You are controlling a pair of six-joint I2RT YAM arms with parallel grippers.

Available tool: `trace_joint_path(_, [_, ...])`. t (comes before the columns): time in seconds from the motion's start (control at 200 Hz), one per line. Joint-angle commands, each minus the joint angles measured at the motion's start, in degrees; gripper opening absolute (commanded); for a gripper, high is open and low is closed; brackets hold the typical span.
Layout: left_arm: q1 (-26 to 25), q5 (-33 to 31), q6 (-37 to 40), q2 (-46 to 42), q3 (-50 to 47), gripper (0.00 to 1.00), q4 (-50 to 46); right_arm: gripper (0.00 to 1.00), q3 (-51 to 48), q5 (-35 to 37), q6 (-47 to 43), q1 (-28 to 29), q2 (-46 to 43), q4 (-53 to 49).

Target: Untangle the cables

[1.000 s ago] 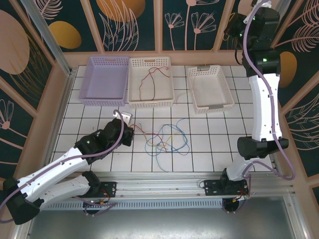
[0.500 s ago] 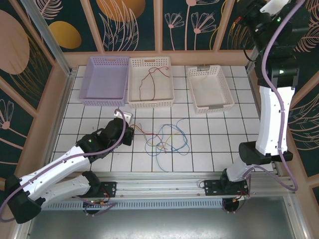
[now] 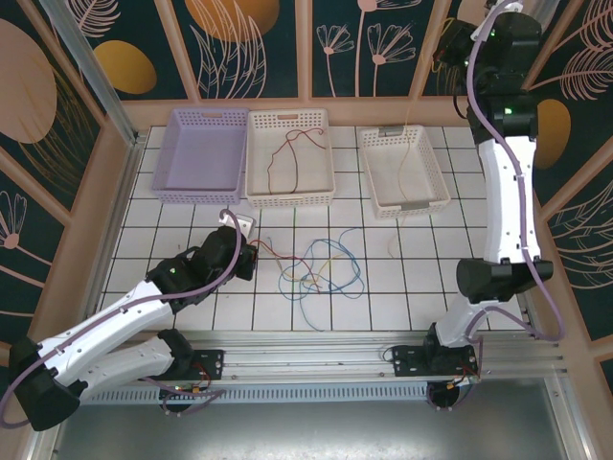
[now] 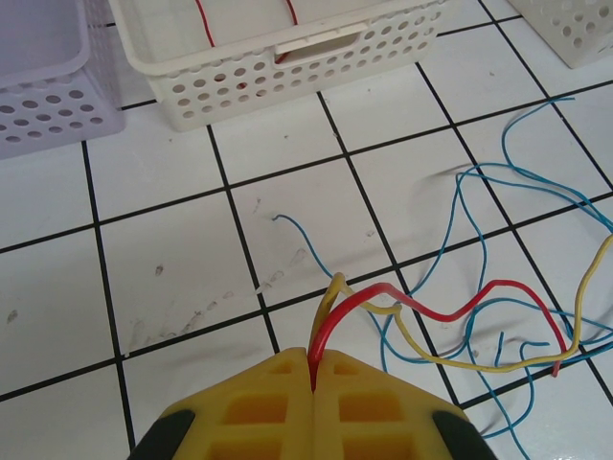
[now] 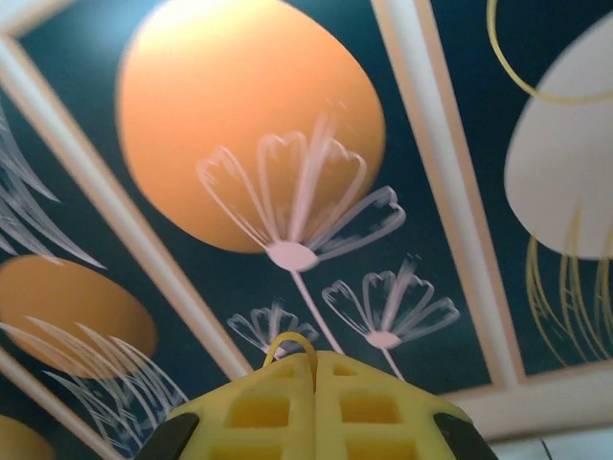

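Three baskets stand in a row along the far side of the table (image 3: 172, 230), which is white tile ruled with black grid lines; the lilac basket (image 3: 201, 153) is on the left, the middle white basket (image 3: 321, 187) holds a loose red wire (image 3: 271, 163), and the right white basket (image 3: 436, 187) stands apart from the other two; the tangled cables (image 3: 321, 268) lie on the tiles nearer than the baskets, about mid-table, clear of all three; the left pincer (image 4: 313, 364) sits low at the tangle's left edge with its jaws pressed together on the red cable (image 4: 431, 307), a yellow cable (image 4: 460, 359) rising beside it to the same pinch, and blue cables (image 4: 498, 192) looping beyond; the right pincer (image 5: 314, 369) is raised high at the far right, jaws closed on a small loop of yellow-orange cable (image 5: 287, 340); behind it, dark teal wall panels (image 5: 249, 115) carry orange discs and pale flowers, framed in light wood; a metal rail (image 3: 316, 359) runs along the near edge.
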Motion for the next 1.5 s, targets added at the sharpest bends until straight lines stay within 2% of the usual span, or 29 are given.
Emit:
trace_joint_path(0.0, [0.37, 0.47, 1.18, -0.08, -0.50, 0.00, 1.47, 0.00, 1.24, 1.35, -0.42, -0.80, -0.69, 1.38])
trace_joint_path(0.135, [0.42, 0.71, 1.27, 0.00, -0.49, 0.00, 1.63, 0.00, 3.70, 2.54, 0.29, -0.85, 0.05, 1.29])
trace_joint_path(0.305, [0.51, 0.89, 1.33, 0.09, -0.49, 0.00, 1.65, 0.00, 7.97, -0.84, 3.16, -0.46, -0.26, 2.14])
trace_joint_path(0.465, [0.69, 1.00, 1.32, 0.36, -0.49, 0.00, 1.62, 0.00, 11.27, 0.03, 3.65, -0.58, 0.70, 2.55])
trace_joint_path(0.761, [1.08, 0.98, 1.22, 0.62, -0.47, 0.00, 1.60, 0.00, 12.81, 0.24, 2.64, -0.60, 5.26, 2.88])
trace_joint_path(1.001, [1.65, 1.58, 1.40, 0.63, -0.51, 0.00, 1.84, 0.00, 9.21, 2.29, -0.18, -0.07, 7.63, 1.45])
trace_joint_path(1.106, [2.06, 2.10, 1.58, 0.58, -0.74, 0.00, 2.10, 0.00, 1.46, 6.28, -3.02, 1.99, 5.32, 3.60])
trace_joint_path(1.206, [2.21, 2.29, 1.67, 0.47, -0.67, 0.00, 2.14, 0.00, -18.53, 12.48, -6.35, 5.02, -3.11, 14.91])
trace_joint_path(1.291, [2.33, 2.54, 1.64, 0.37, -0.84, 0.00, 2.17, 0.00, -31.61, 13.74, -3.77, 5.05, -8.67, 21.24])
trace_joint_path(1.491, [2.44, 3.08, 1.89, 0.62, -0.84, 0.00, 2.27, 0.00, -45.40, 12.37, 2.02, 5.22, -8.99, 20.30])
